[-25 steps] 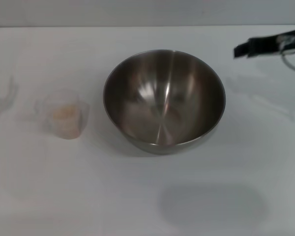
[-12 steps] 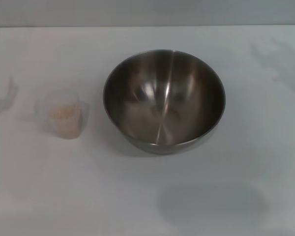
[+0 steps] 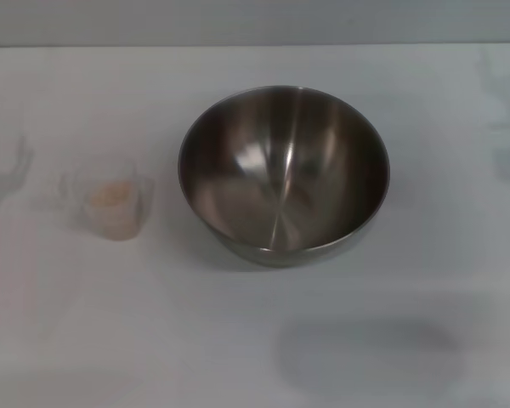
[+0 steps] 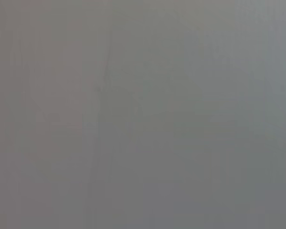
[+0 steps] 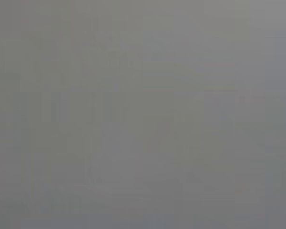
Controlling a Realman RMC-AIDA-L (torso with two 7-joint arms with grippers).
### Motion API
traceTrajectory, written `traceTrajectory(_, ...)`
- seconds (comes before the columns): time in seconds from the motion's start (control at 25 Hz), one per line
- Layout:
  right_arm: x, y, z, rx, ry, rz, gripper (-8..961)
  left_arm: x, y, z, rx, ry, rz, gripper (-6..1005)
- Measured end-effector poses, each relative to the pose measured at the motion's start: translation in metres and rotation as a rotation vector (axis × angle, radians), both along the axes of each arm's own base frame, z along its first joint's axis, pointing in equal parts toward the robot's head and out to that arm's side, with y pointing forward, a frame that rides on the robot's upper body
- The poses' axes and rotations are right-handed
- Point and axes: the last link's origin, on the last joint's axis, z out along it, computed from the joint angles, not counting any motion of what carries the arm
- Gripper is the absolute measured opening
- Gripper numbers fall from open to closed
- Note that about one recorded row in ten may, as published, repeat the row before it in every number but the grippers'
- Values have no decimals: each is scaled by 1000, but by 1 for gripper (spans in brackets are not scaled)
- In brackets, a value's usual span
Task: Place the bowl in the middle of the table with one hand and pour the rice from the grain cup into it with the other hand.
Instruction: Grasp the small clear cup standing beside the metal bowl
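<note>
large round brushed stainless-steel bowl (image 3: pixel 284 174) sits upright about mid-table on the plain white table (image 3: pixel 255 340), mouth open upward and nothing in it; judged placed, a ready target for a pour. small clear frosted plastic grain cup (image 3: pixel 112 204) stands upright on the robot's left, near the bowl but apart from it, pale beige rice (image 3: pixel 110 193) inside (handle side hard to make out). cup upright, so grains stay put. neither left gripper nor right gripper appears in any view; both wrist views show only blank grey, so whether either is apart or together cannot be told. pour not yet done.
</note>
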Motion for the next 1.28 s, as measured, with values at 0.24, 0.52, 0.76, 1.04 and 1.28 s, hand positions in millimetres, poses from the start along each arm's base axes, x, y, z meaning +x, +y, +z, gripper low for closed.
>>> traceTrajectory(0.24, 45, -22, -19, 195, 222, 189, 636, 1, -2, -8, -43, 15, -5, 844)
traceTrajectory(0.52, 79, -34, -30, 172, 220, 245, 636, 1, -11, -20, -88, 67, -1, 845)
traceTrajectory(0.76, 91, -37, -32, 153, 191, 197, 636, -6, -35, -32, -145, 49, 31, 845)
traceTrajectory(1.04, 97, -36, -32, 156, 128, 149, 636, -10, -72, -49, -224, 26, 44, 846)
traceTrajectory(1.28, 97, -34, -32, 154, 119, 138, 636, -8, -89, -72, -324, 32, 44, 845)
